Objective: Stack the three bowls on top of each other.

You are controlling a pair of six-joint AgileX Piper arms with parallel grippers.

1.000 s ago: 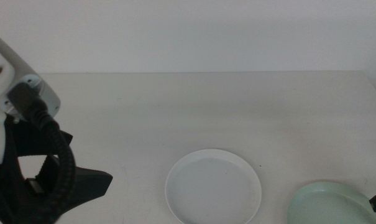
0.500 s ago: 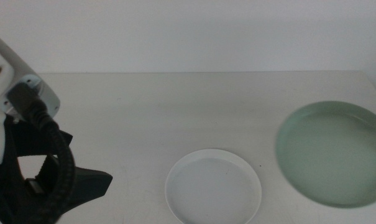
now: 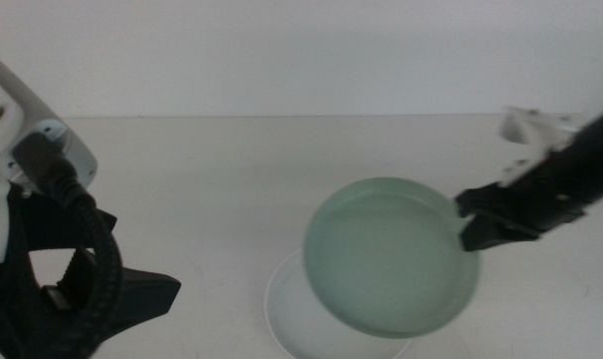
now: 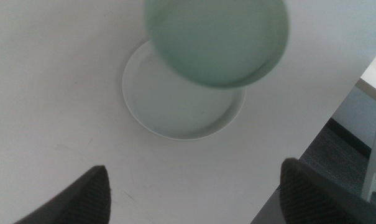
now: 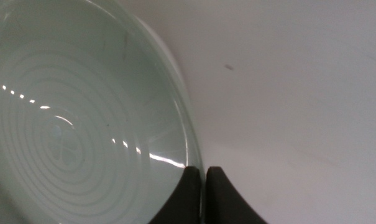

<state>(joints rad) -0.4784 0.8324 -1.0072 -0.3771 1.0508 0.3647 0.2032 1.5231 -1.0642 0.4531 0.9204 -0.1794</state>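
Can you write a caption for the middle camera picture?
Right gripper carries the mint green bowl by its rim above the white bowl.

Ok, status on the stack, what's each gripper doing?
Right gripper shut on mint bowl rim, holding it above white bowl. Left gripper open, waiting at table's left. Grey-blue bowl not in view. Nothing in the way.
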